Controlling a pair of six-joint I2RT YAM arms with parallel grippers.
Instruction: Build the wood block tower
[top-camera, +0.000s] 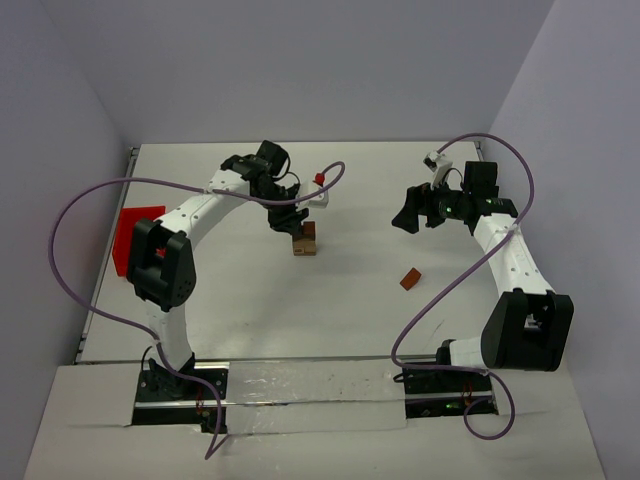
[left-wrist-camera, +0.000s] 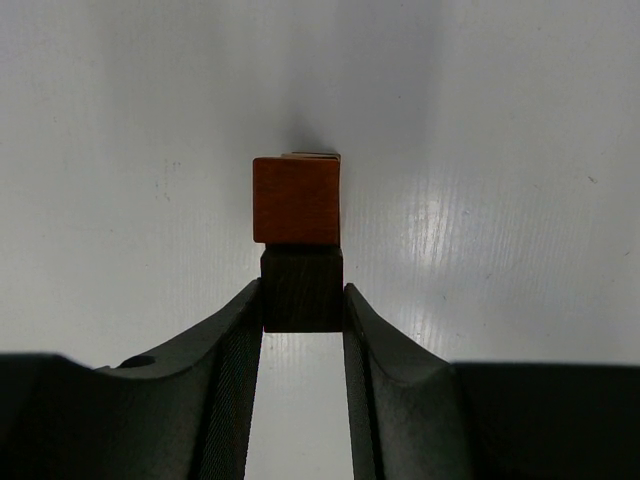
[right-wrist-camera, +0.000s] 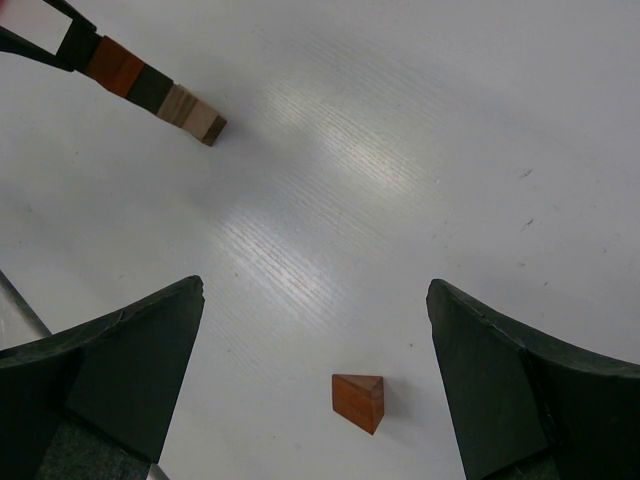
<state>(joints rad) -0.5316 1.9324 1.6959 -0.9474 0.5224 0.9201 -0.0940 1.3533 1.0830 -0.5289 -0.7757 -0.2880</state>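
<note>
The wood block tower (top-camera: 304, 243) stands left of the table's middle. In the right wrist view (right-wrist-camera: 180, 105) it shows two tan blocks, then a dark brown one, then a reddish-brown one. My left gripper (top-camera: 289, 220) is over its top, shut on a dark brown block (left-wrist-camera: 302, 300) that sits against the reddish-brown block (left-wrist-camera: 297, 200). A tan sliver (left-wrist-camera: 312, 155) shows beyond it. A reddish-brown wedge (top-camera: 411, 278) lies loose to the right. My right gripper (top-camera: 408, 215) is open and empty above the wedge (right-wrist-camera: 358, 400), with the fingers wide apart.
A red plastic bin (top-camera: 135, 238) sits at the table's left edge, partly behind the left arm. Purple cables loop over both arms. White walls close the table at the back and sides.
</note>
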